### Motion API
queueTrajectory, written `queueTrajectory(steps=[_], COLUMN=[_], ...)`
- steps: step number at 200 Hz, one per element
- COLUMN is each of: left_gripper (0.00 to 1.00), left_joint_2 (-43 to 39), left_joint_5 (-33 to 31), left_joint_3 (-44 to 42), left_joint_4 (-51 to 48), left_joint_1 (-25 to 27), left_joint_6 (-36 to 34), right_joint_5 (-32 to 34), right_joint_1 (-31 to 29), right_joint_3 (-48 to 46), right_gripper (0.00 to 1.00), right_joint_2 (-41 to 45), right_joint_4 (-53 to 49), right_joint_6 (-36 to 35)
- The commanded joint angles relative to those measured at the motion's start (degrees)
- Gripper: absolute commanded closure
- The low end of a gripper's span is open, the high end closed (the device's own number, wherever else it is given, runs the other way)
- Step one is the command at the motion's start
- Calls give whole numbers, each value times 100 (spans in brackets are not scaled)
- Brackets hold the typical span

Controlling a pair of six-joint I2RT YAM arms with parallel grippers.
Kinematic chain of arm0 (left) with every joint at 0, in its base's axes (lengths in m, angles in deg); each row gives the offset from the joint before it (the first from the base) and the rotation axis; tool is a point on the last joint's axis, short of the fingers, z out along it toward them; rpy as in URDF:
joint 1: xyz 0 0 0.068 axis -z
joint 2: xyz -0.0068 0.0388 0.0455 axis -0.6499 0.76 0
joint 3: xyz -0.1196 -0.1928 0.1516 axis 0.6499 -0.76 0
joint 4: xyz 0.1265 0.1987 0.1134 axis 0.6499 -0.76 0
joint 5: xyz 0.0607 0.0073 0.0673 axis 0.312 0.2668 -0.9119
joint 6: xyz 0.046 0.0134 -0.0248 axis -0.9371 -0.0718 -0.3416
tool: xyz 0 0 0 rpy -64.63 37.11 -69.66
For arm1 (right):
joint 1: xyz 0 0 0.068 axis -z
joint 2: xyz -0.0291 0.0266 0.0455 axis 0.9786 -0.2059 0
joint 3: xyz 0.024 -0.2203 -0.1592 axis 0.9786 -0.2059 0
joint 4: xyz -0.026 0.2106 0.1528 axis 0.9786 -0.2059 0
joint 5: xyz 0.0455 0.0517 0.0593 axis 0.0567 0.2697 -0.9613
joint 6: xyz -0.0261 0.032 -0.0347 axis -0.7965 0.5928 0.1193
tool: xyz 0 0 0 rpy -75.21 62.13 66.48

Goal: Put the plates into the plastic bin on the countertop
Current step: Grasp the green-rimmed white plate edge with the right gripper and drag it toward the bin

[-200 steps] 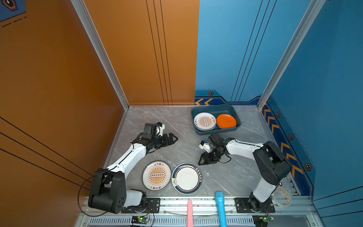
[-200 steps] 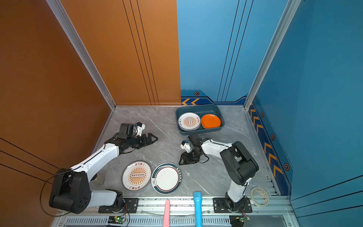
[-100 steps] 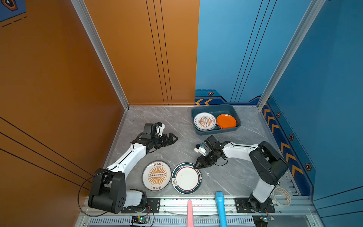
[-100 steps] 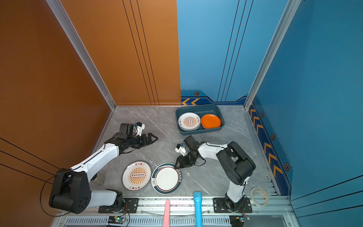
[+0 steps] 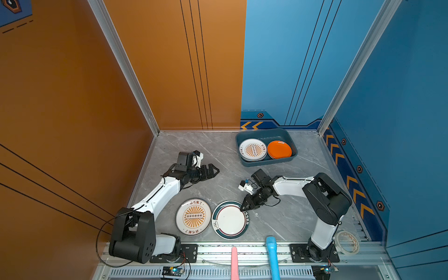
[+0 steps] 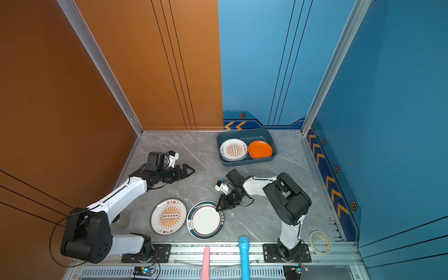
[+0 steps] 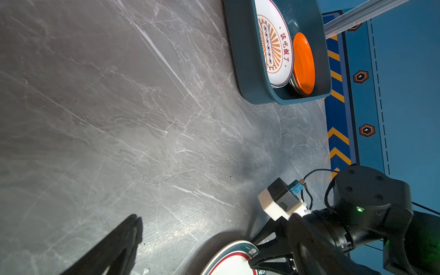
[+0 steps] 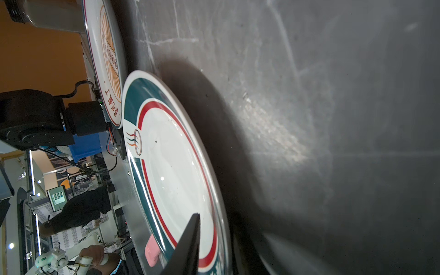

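- The teal-rimmed plate (image 5: 229, 220) was round and white in the middle, with a thin red ring inside a broad dark teal band, white lettering on the band and a small steaming-bowl emblem on the side away from the arm
- It lay flat on the grey marble countertop (image 5: 293, 213) near the front rail, just beside a white sunburst plate (image 5: 193, 217) on its left
- The right gripper (image 5: 243, 208) had its tips on that plate's far right rim; in the right wrist view one black finger (image 8: 190, 240) lay on the plate's upper face just inside the red ring, and the other was mostly hidden past the rim
- The jaws straddled the rim, drawn close, but I could not tell whether they truly pinched it
- The left gripper (image 5: 214, 170) hung spread wide above bare stone, well apart from both plates
- The dark teal plastic bin (image 5: 266, 162) stood at the back, holding another sunburst plate (image 5: 253, 149) and an orange plate (image 5: 279, 149) side by side
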Motion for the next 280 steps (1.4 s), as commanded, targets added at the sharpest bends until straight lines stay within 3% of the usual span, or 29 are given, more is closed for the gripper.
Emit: queueTrajectory(steps=[1,88,187,259,280], left_gripper=[2,2,2,0,4], left_joint_2=[49,55,112,-20,-35], left_joint_5=[93,82,258,621,711], left_joint_3=[-44,-50,-232,-539,-692], left_joint_4=[64,62,516,1144,1415], left_joint_1=[-64,-66,130,428,629], left_joint_6=[18,18,169,414,496], right_joint_5=[212,280,-108,-245,-340], right_joint_1=[-48,194,1578,2146,2237], right_joint_3=[-199,-249,-306,220,328], right_gripper=[77,100,100,100,100], right_joint_2=[-265,-285,1105,1828,1914], right_joint_4=[-66,-34,-533,-847,-822], right_joint_6=[-70,5,153,502,612])
